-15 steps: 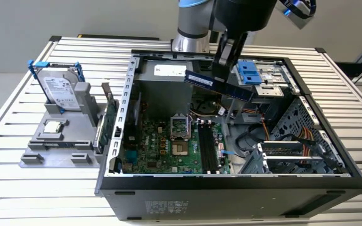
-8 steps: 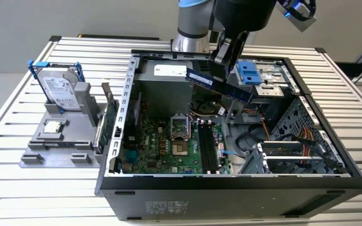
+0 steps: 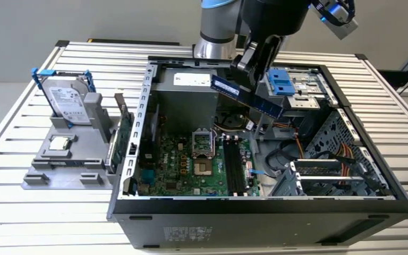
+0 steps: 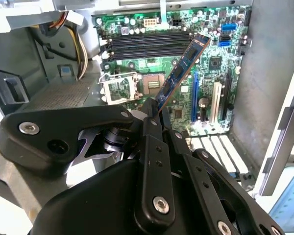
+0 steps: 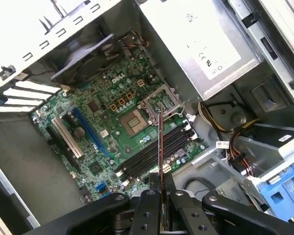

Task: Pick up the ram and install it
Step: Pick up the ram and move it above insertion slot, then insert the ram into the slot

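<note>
Now the gripper (image 3: 245, 68) is clamped near the middle of the ram (image 3: 250, 98), holding it tilted in the air over the open case (image 3: 261, 218) on the bench (image 3: 19, 207). The ram hangs above the motherboard (image 3: 183, 170), well clear of the black memory slots (image 3: 234, 170). One end is lower, toward the exterior view's right.

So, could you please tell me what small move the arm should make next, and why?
Probably lower and level the ram toward the memory slots: the gripper holds it tilted above the open case, apart from the motherboard, and the slots look empty.
</note>
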Controlling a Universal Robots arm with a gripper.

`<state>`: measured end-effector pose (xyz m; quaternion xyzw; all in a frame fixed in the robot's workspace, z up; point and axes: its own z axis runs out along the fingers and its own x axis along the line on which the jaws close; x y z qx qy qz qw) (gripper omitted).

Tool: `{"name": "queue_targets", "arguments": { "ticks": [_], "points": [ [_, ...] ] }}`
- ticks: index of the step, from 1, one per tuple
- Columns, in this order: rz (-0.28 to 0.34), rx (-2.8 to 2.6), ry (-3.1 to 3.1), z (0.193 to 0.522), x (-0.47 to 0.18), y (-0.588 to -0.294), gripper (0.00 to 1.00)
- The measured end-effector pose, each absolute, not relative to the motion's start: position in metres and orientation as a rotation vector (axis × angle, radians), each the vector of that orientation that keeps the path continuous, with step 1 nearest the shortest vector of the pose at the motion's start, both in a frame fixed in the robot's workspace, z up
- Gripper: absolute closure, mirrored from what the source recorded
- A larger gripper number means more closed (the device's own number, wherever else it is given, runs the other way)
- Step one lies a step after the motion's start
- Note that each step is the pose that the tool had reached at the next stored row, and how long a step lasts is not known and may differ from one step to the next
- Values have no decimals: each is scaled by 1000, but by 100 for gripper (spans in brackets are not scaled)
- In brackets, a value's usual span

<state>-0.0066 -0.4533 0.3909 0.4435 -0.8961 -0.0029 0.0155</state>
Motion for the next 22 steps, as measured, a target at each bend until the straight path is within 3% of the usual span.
{"name": "queue_targets", "arguments": {
  "ticks": [22],
  "points": [
    [-14,1098,-2911,391,-7,-453,100]
  ]
}}
